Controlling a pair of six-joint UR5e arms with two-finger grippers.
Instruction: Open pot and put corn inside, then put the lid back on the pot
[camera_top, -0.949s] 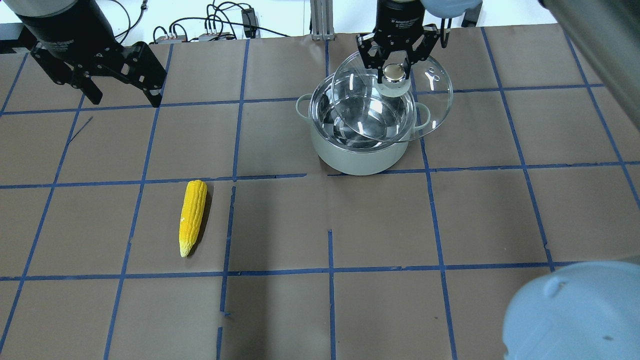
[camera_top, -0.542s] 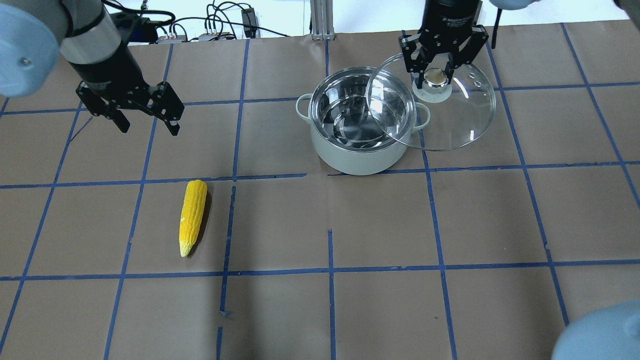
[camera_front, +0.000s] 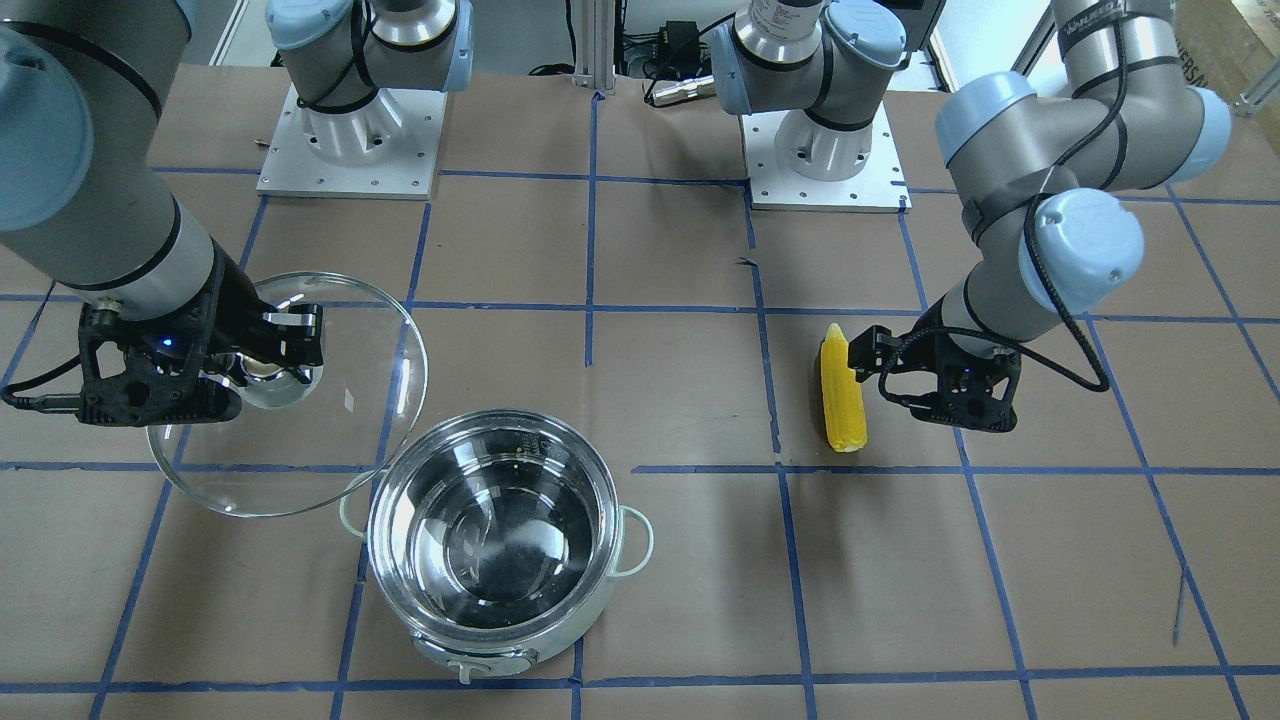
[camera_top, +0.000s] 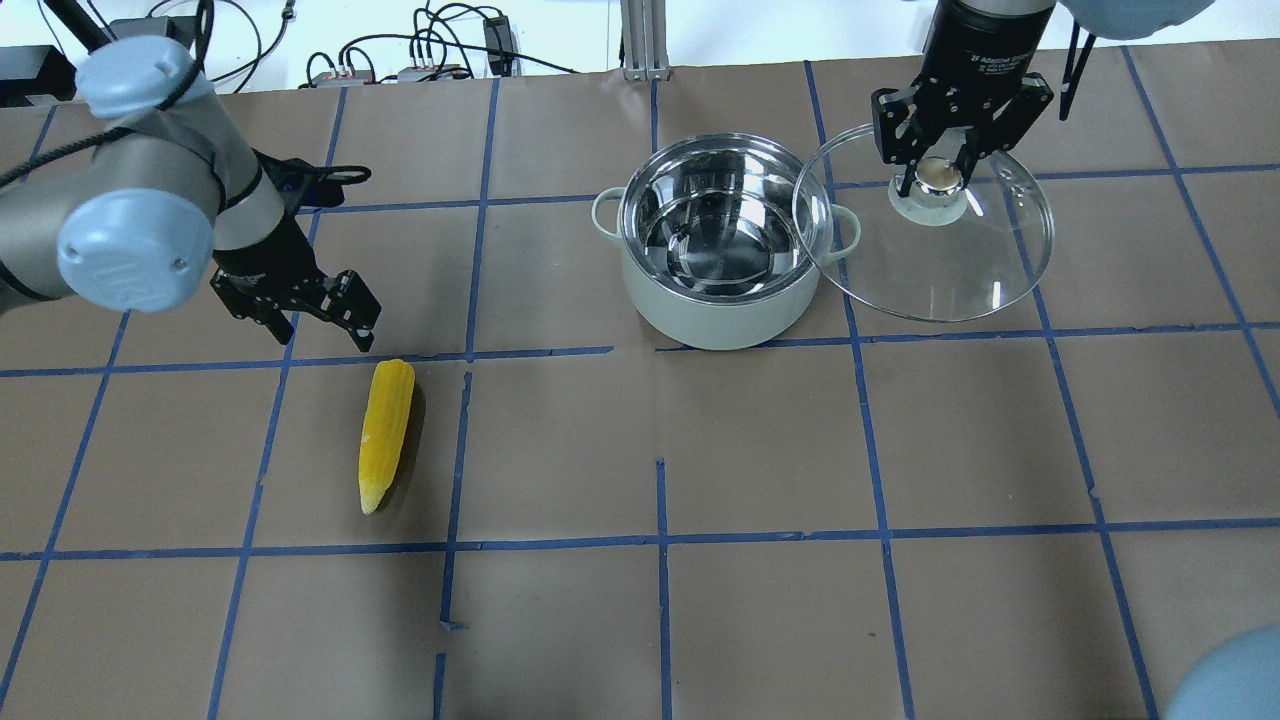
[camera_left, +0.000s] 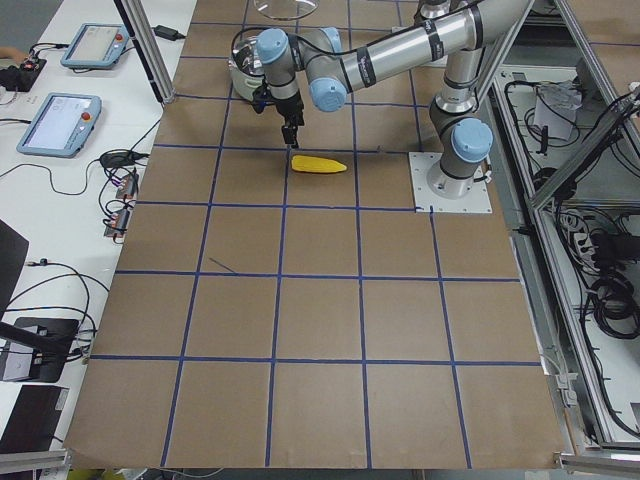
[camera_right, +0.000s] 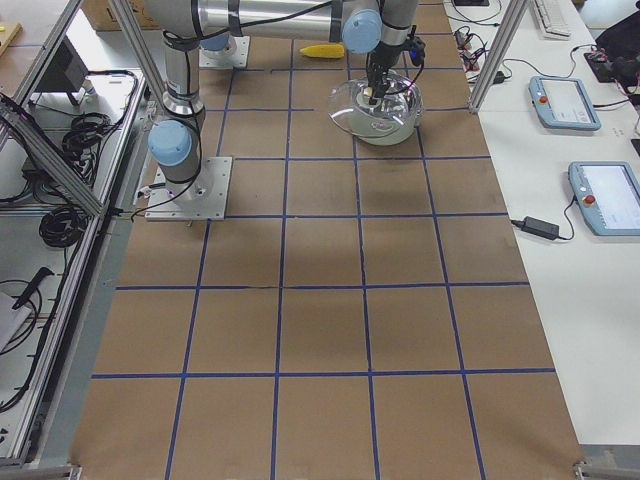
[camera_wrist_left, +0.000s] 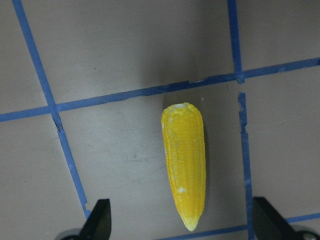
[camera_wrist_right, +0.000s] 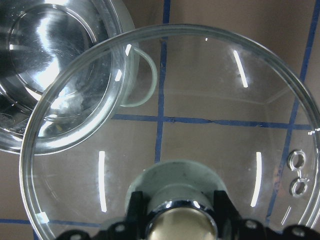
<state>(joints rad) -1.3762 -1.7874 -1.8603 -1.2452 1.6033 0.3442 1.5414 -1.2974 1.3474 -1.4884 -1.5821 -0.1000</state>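
Corn (camera_top: 386, 435) lies flat, well off to the left-arm side of the pot (camera_top: 715, 312) and nearer the robot. Its long axis runs toward and away from the robot, pointed tip toward the robot. Against half a second earlier, the lid (camera_top: 960, 275) has slid farther off the pot (only its edge now overlaps the rim, by the side handle). The left gripper (camera_top: 322, 338) has dropped close to the corn's blunt end. Left jaws stand wide apart, empty, touching nothing. Right gripper (camera_top: 940, 178) is clamped on the lid at its centre.
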